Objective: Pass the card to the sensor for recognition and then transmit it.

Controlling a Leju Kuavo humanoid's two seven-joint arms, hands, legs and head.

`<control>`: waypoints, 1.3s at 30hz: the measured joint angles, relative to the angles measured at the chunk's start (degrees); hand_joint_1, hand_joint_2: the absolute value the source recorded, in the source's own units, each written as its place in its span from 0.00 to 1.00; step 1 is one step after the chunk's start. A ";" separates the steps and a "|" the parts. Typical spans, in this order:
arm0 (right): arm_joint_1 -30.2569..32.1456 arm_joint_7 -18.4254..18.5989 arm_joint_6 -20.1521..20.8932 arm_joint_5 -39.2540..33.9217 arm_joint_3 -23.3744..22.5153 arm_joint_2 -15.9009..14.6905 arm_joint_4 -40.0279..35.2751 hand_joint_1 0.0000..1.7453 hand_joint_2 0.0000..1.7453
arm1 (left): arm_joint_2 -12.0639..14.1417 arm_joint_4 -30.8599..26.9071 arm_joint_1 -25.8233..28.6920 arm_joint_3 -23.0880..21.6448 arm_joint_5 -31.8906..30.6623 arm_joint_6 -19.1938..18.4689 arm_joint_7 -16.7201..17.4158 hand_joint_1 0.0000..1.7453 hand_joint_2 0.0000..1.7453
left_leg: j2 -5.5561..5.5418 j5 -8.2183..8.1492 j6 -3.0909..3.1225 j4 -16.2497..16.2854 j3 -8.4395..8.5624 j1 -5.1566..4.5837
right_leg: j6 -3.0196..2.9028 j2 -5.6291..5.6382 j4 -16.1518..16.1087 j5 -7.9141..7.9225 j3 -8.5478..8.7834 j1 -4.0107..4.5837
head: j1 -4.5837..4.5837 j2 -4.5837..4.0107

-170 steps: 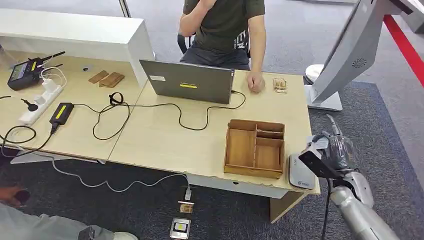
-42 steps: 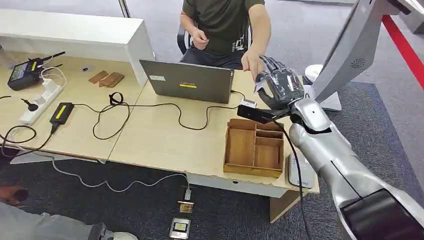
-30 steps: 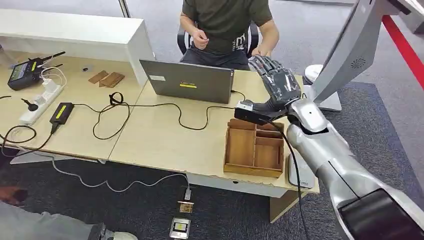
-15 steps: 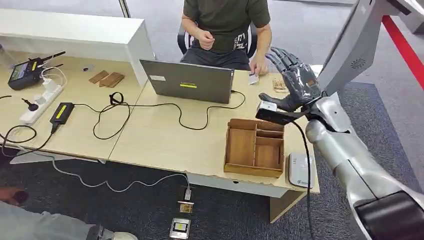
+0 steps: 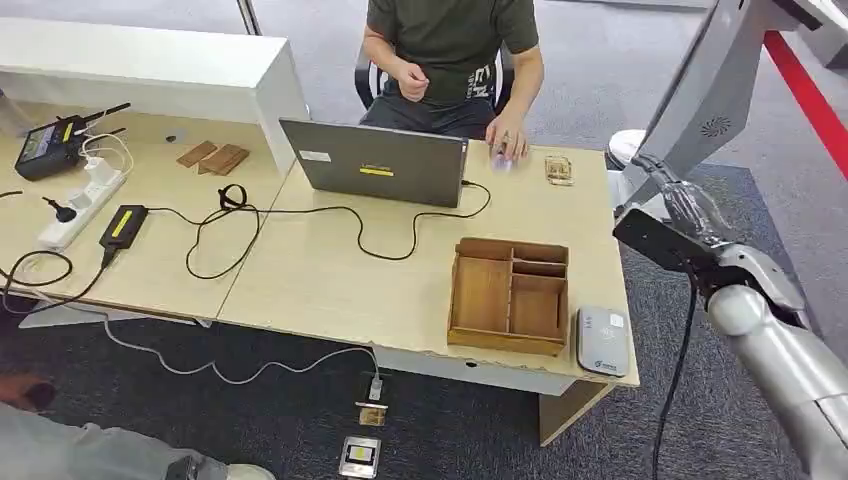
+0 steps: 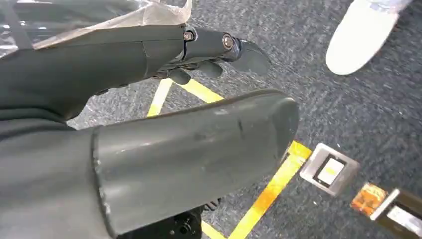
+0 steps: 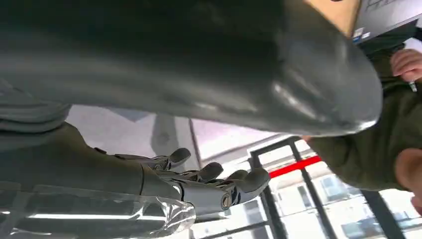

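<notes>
The card (image 5: 503, 160) is seen under the person's hand (image 5: 506, 147) at upper centre, well up-left of the empty, spread right hand (image 5: 683, 208) at mid right; the left hand (image 6: 149, 99) is seen empty, far lower.

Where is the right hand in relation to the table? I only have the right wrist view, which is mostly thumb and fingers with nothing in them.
Observer: In the head view the right hand is raised off the right edge of the table, over the carpet.
Operator: And the sensor?
Observer: The grey sensor lies flat at the table's near right corner, right beside the wooden tray.
Operator: Any sign of the card?
Observer: I cannot make it out. The person's hand rests on the table by the laptop, with a small pale blur at its fingers.
</notes>
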 joint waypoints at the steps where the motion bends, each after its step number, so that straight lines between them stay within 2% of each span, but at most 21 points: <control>1: 1.85 1.14 -0.66 -1.49 -0.26 -1.66 -2.86 0.00 0.00 | 0.00 0.00 -0.02 0.02 0.33 0.22 0.09 0.00 0.00 | 0.00 -0.01 0.00 0.00 0.00 0.00 | 0.00 0.01 0.00 0.00 0.00 0.00 | -0.04 0.00; 4: 8.01 4.52 -2.88 -5.72 -1.00 -6.69 -11.98 0.00 0.00 | 0.02 0.00 -0.08 0.07 1.05 0.96 0.63 0.00 0.00 | 0.00 -0.03 0.03 -0.01 -0.01 0.00 | 0.00 0.00 -0.01 0.00 -0.01 0.00 | -0.02 0.00; 7: 13.00 6.64 -2.93 -4.24 -2.36 -10.87 -21.04 0.00 0.00 | 0.07 0.02 -0.09 0.13 1.88 1.68 0.90 0.00 0.00 | 0.00 -0.03 0.03 -0.02 -0.04 0.00 | 0.00 0.00 0.00 -0.01 -0.03 0.00 | -0.04 0.00; 12: 17.75 8.30 0.55 -3.53 -4.67 -15.64 -32.81 0.00 0.00 | 0.07 0.02 -0.26 0.22 2.53 2.03 0.81 0.00 0.00 | 0.05 -0.02 0.03 -0.03 -0.03 0.00 | -0.01 0.04 0.00 -0.01 -0.04 0.00 | -0.02 0.00; 16: 21.41 8.78 4.98 -2.14 -6.97 -17.26 -39.89 0.00 0.00 | 0.04 0.02 -0.33 0.22 2.56 1.62 0.68 0.00 0.00 | 0.05 -0.01 0.02 -0.04 -0.03 0.01 | -0.01 0.03 0.01 0.00 0.00 0.01 | -0.04 0.00; 17: 22.54 8.56 5.89 -1.39 -7.48 -17.21 -40.97 0.00 1.00 | 0.02 0.02 -0.40 0.22 2.56 1.44 0.57 0.00 0.00 | 0.05 -0.01 0.03 -0.04 -0.03 0.01 | -0.01 0.03 0.01 0.00 0.00 0.01 | -0.02 0.00; 24: 26.47 8.10 8.72 3.83 -9.27 -15.69 -46.08 0.00 1.00 | -0.02 0.02 -0.74 0.22 2.56 -0.02 -0.50 0.00 0.00 | 0.06 -0.01 0.03 -0.05 -0.04 0.00 | -0.01 0.03 0.01 0.00 0.00 0.00 | -0.04 0.00; 28: 27.23 11.14 10.25 4.75 -9.35 -14.96 -47.70 0.00 1.00 | 0.00 0.02 -0.85 0.20 2.34 -0.83 -0.50 0.00 0.00 | 0.08 0.00 0.03 -0.04 -0.04 0.00 | -0.01 0.03 0.02 0.00 -0.01 0.00 | -0.04 0.00; 35: 28.02 12.25 10.34 4.66 -10.18 -14.24 -49.65 0.00 1.00 | 0.00 0.02 -1.01 0.20 2.21 -0.92 -0.50 0.00 0.00 | 0.10 -0.01 0.03 -0.04 -0.04 0.00 | -0.01 0.03 0.01 0.00 -0.01 0.00 | -0.02 0.00; 39: 28.25 16.15 10.36 2.01 -10.42 -14.24 -50.83 0.00 1.00 | 0.00 0.02 -1.01 0.20 2.01 -0.87 -0.17 0.00 0.00 | 0.10 0.00 0.03 -0.05 -0.04 0.00 | -0.01 0.03 0.01 0.00 -0.01 0.00 | -0.04 0.00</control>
